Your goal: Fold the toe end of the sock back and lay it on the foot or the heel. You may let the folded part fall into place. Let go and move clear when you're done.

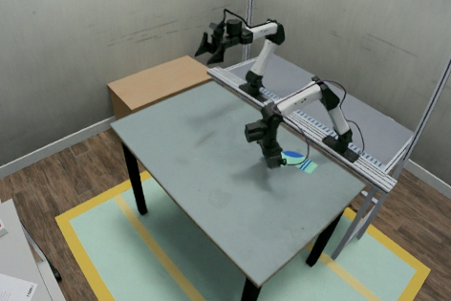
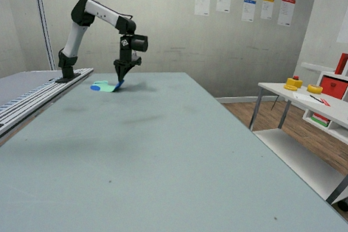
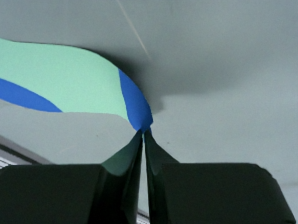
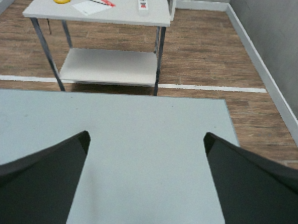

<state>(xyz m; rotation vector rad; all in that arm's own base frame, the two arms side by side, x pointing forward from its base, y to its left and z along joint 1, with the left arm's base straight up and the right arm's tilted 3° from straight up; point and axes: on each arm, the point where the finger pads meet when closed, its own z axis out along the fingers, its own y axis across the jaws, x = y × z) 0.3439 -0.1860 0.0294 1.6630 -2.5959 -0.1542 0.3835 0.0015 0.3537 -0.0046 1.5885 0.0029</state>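
Blue toe fabric (image 2: 119,85) (image 3: 135,102) is pinched in the closed tips of the left hand (image 1: 274,165) (image 2: 120,80) (image 3: 143,132), lifted off the tabletop (image 1: 201,154) (image 2: 166,148) (image 3: 225,125) (image 4: 150,135), while the sock's mint foot (image 1: 292,160) (image 2: 106,88) (image 3: 75,77) lies near the rail (image 1: 330,141) (image 2: 44,98). Best to raise it modestly, then carry it back along the foot in a low arc, keeping the grip until the toe overlaps, so nothing drags. The right hand (image 1: 209,58) (image 4: 147,134) stands released, well apart.
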